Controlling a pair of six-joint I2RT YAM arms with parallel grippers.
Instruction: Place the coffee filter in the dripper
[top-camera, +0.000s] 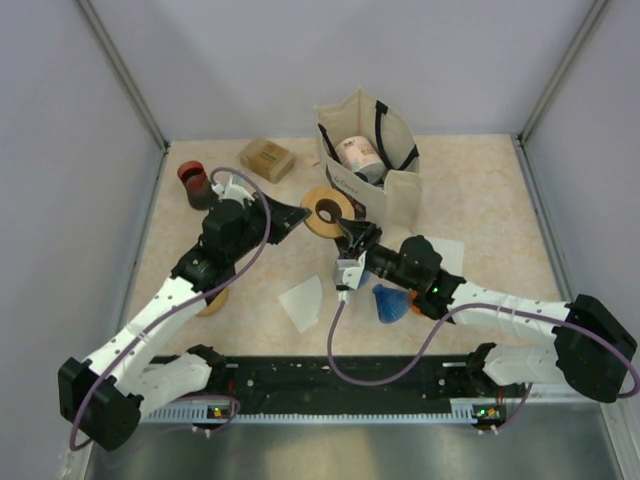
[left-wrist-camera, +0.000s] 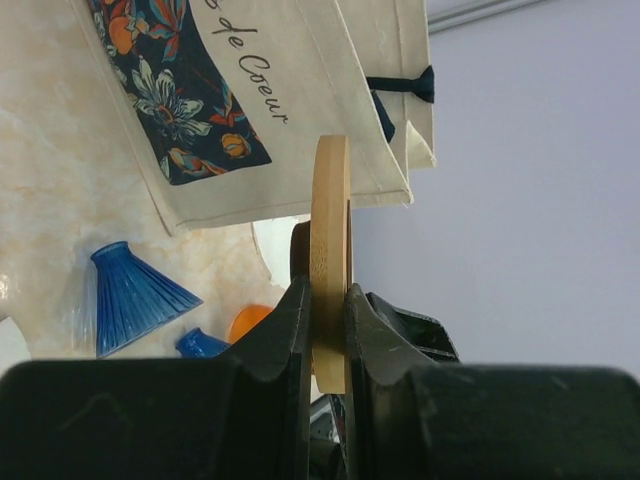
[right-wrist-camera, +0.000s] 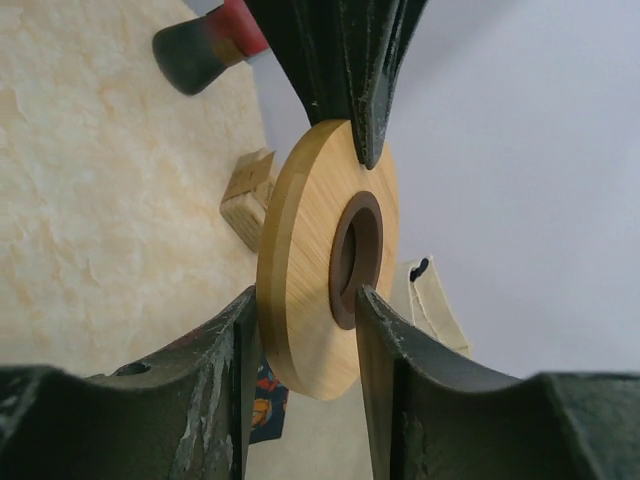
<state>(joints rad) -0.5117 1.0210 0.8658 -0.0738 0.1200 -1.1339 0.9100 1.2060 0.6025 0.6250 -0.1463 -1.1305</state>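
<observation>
- The coffee filter (top-camera: 303, 300) lies flat on the table (top-camera: 480, 200), well apart from both sets of fingers. Nobody has it!
- The blue dripper cone (top-camera: 390, 302) looks tipped on its side, back behind the right fingers, under that arm's wrist.
- All the action is at the wooden ring (right-wrist-camera: 320, 260), held roughly flat between the two grippers.
- The left gripper (left-wrist-camera: 328, 300) pinches the ring's rim, fingers narrow and tight on the wood.
- The right gripper (right-wrist-camera: 305, 300) straddles the opposite side, one finger at each face; whether it presses, the views don't tell.
- The danger is a botched handover: if one side lets go before the other bites, the ring likely drops onto the filter or knocks the cone.
- The tote bag (top-camera: 395, 190) sits just beyond the fingertips, so a wide swing could snag it.
</observation>
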